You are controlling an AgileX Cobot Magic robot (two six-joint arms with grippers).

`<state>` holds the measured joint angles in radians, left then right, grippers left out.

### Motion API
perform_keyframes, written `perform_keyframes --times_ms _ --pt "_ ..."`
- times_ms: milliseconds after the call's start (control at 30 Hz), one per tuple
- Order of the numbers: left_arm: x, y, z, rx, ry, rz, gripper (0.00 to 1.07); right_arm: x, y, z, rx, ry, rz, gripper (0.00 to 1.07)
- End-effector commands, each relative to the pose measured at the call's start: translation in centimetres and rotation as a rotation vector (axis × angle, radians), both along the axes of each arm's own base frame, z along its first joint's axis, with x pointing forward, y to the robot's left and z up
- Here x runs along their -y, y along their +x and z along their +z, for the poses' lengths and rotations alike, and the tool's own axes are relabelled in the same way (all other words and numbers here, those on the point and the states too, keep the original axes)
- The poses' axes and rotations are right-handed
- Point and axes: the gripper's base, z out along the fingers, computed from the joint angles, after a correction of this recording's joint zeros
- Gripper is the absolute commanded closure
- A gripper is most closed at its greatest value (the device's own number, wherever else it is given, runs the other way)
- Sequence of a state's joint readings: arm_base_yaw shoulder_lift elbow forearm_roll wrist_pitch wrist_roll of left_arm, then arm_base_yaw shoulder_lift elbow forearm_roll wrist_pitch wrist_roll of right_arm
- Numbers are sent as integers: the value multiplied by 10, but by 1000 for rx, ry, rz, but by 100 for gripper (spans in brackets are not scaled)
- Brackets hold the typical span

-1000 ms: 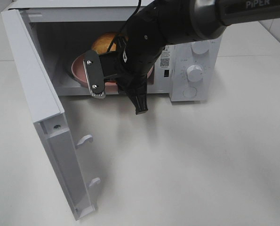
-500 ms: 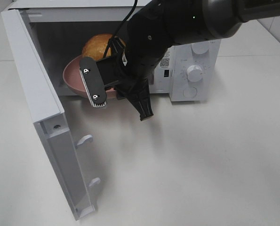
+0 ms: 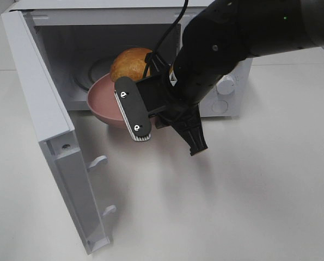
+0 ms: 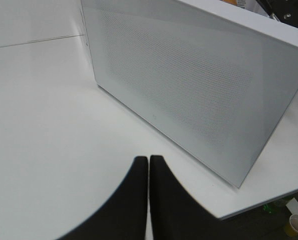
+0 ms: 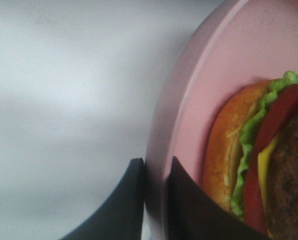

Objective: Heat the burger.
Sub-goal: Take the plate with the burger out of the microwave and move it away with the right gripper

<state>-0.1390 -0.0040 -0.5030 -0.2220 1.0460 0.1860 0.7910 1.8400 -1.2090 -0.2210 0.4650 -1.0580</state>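
The burger [image 3: 130, 64] [image 5: 259, 165], with golden bun, lettuce, tomato, cheese and patty, lies on a pink plate [image 3: 104, 103] [image 5: 209, 85]. My right gripper [image 3: 160, 120] [image 5: 156, 167] is shut on the plate's rim, one finger on each side of it. The plate hangs at the mouth of the open microwave [image 3: 227, 103], its near part past the sill and over the table. My left gripper [image 4: 149, 165] is shut on nothing and faces the outer side of the microwave door [image 4: 189, 85]. The left arm does not show in the exterior high view.
The microwave door [image 3: 47, 125] stands swung wide open on the left, with two latch hooks [image 3: 99, 161] sticking out of its edge. The knobs [image 3: 225, 84] are on the right panel, partly behind my right arm. White table [image 3: 232, 206] lies in front.
My right arm has moved right and toward the front. The plate and burger came with it, from deeper inside the microwave to its mouth.
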Motion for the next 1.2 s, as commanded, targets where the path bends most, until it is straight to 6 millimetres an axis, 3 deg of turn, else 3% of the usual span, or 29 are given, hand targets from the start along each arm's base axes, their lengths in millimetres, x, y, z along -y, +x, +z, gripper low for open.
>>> perform_keyframes --times_ms 33,500,833,1200 --pt "0 -2 0 22 -7 -2 106 2 -2 16 78 59 39 107" --pt "0 -2 0 22 -7 -2 106 50 -50 23 59 45 36 107" --pt "0 -2 0 22 -7 -2 106 92 -91 24 28 88 -61 107" --pt "0 -2 0 22 -7 -2 106 124 -121 26 -20 133 -226 107"
